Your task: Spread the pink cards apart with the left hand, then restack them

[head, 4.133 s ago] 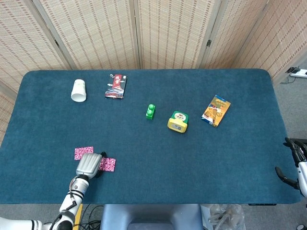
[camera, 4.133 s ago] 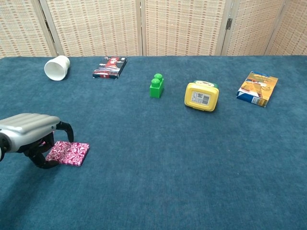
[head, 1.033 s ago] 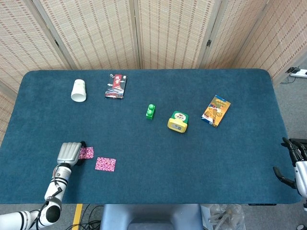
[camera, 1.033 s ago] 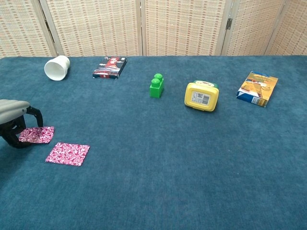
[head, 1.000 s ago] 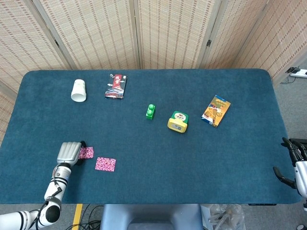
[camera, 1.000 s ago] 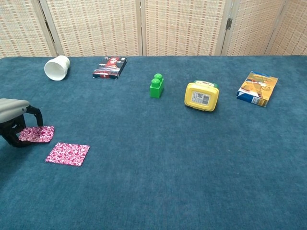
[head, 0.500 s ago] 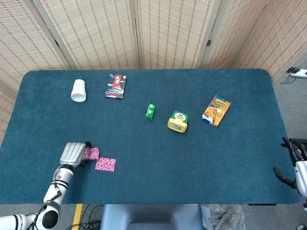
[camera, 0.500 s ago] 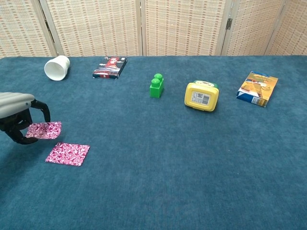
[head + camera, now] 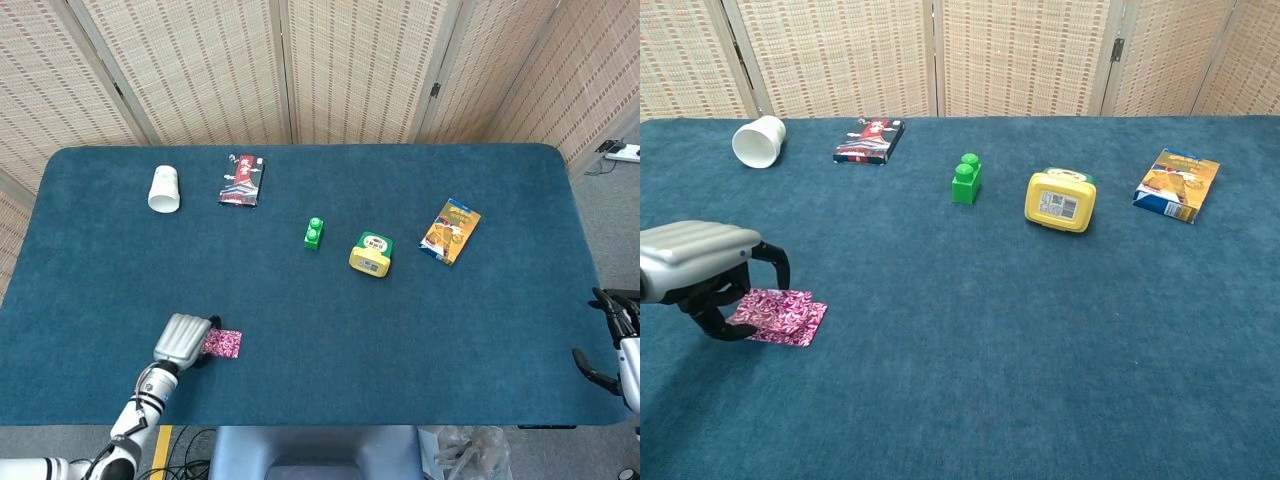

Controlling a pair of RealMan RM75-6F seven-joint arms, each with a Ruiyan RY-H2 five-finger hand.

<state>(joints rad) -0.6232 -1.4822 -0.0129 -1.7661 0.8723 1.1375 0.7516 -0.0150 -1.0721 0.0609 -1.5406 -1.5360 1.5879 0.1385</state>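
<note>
Two pink patterned cards lie near the table's front left. My left hand (image 9: 183,340) (image 9: 702,268) pinches the upper pink card (image 9: 770,304) between its dark fingertips and holds it over the lower pink card (image 9: 800,325), so the two overlap almost fully. In the head view the pair shows as one pink patch (image 9: 225,343) just right of the hand. My right hand (image 9: 612,345) hangs past the table's right edge, holding nothing, its fingers apart.
A white cup (image 9: 164,189) lies on its side at the back left beside a dark red packet (image 9: 241,180). A green brick (image 9: 314,232), a yellow box (image 9: 370,254) and an orange-blue packet (image 9: 450,231) sit mid-table to the right.
My left hand has carried one pink card rightward and toward the front edge, from apart on the left to on top of the other card.
</note>
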